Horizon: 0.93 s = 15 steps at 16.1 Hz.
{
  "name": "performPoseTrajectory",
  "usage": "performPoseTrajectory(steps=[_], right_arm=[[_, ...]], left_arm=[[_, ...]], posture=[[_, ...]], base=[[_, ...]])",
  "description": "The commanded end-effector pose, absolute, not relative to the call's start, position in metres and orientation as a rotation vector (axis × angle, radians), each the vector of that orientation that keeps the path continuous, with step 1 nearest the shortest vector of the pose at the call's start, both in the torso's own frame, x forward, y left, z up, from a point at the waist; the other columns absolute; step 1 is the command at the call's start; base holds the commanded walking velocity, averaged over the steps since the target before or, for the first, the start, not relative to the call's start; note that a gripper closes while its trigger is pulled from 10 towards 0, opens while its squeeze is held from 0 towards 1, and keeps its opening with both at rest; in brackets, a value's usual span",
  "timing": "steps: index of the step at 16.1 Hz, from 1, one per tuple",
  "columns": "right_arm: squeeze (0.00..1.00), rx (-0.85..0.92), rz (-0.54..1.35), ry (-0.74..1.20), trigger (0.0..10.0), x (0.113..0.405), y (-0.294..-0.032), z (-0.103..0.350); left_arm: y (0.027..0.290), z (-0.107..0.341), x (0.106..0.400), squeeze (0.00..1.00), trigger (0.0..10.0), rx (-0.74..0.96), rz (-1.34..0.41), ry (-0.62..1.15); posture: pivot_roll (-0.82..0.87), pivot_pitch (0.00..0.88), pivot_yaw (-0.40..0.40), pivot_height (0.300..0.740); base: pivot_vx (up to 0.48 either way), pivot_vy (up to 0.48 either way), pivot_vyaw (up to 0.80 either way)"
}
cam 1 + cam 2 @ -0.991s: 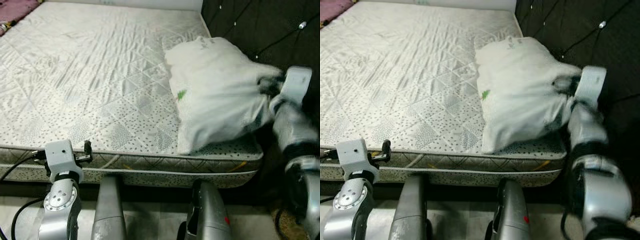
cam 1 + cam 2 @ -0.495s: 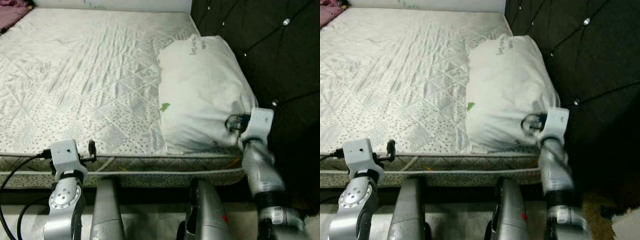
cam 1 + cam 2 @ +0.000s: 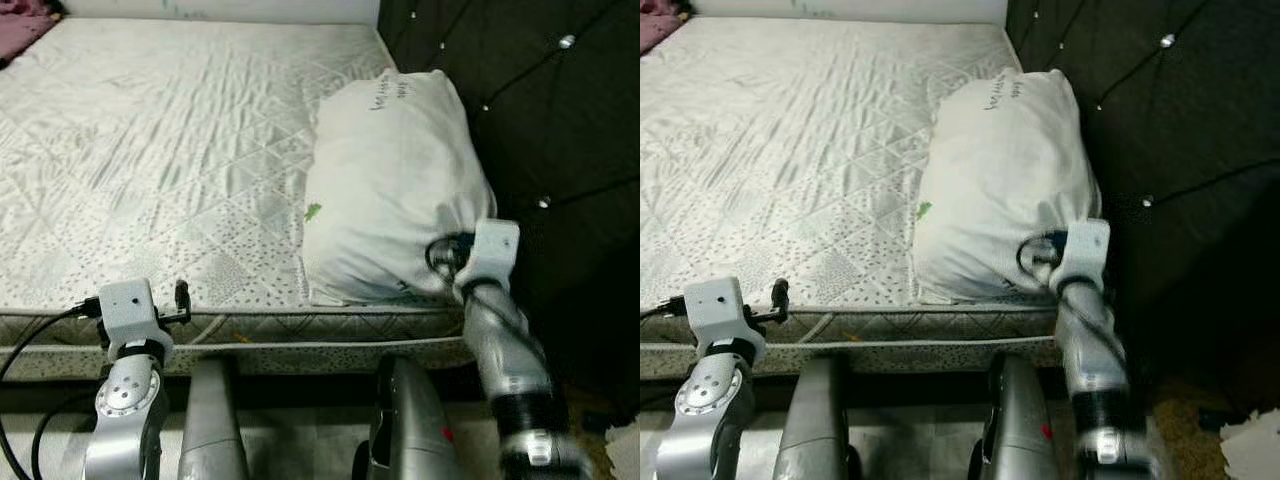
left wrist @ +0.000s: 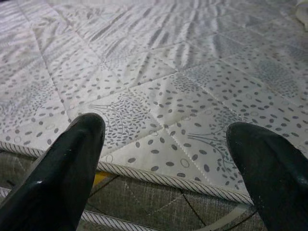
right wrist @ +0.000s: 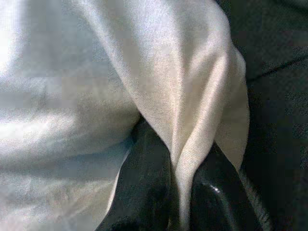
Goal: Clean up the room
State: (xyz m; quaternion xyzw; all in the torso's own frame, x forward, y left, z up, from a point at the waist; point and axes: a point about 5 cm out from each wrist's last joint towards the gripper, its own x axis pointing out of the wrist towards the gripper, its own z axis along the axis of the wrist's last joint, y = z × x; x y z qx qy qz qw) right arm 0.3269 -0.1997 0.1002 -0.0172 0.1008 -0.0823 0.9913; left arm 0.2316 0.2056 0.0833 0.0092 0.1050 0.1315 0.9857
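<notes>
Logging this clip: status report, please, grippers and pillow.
Right gripper shut on pillow corner fabric. Left gripper open at mattress edge. Pillow against dark headboard. Nothing in the way.

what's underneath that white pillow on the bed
The white fabric pillow lies on the grey-patterned quilted mattress, beside the dark tufted headboard. The mattress surface directly beneath it is covered, so anything there cannot be seen.

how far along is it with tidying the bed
Done: the pillow lies on the mattress beside the dark headboard. In hand: the right end effector pinches a fold of its fabric. Left: letting go. The left end effector hangs open at the mattress edge.
</notes>
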Motion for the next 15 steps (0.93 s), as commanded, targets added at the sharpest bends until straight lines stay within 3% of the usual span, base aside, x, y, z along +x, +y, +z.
performPoseTrajectory(steps=[1, 5, 8, 11, 14, 15], right_arm=[[0.00, -0.040, -0.172, 0.208, 0.0, 0.340, -0.211, 0.109], [0.00, -0.048, -0.308, 0.194, 0.0, 0.371, -0.274, 0.155], [0.00, -0.059, -0.361, 0.152, 0.0, 0.377, -0.299, 0.184], [0.00, -0.060, -0.391, 0.140, 0.0, 0.377, -0.306, 0.188], [0.00, -0.063, -0.345, 0.189, 0.0, 0.375, -0.294, 0.164], [0.00, -0.073, -0.317, 0.210, 5.3, 0.373, -0.286, 0.151]], left_arm=[[0.207, 0.082, 0.232, 0.00, 10.0, 0.015, 0.260, 0.212], [0.203, 0.082, 0.233, 0.00, 10.0, 0.010, 0.255, 0.212], [0.207, 0.084, 0.233, 0.00, 10.0, 0.016, 0.268, 0.208], [0.208, 0.084, 0.230, 0.00, 10.0, 0.017, 0.274, 0.211], [0.208, 0.084, 0.230, 0.00, 10.0, 0.023, 0.267, 0.215], [0.207, 0.084, 0.231, 0.00, 10.0, 0.024, 0.262, 0.214]], posture=[[0.12, 0.000, -0.022, 0.520], [0.12, 0.000, -0.022, 0.520], [0.13, 0.000, -0.027, 0.520], [0.15, 0.000, -0.028, 0.520], [0.14, 0.000, -0.021, 0.520], [0.14, 0.000, -0.016, 0.520]], base=[[0.000, 0.000, 0.00], [0.000, 0.000, 0.00], [0.000, 0.000, 0.00], [0.000, 0.000, 0.00], [0.000, 0.000, 0.00], [0.000, 0.000, 0.00]])
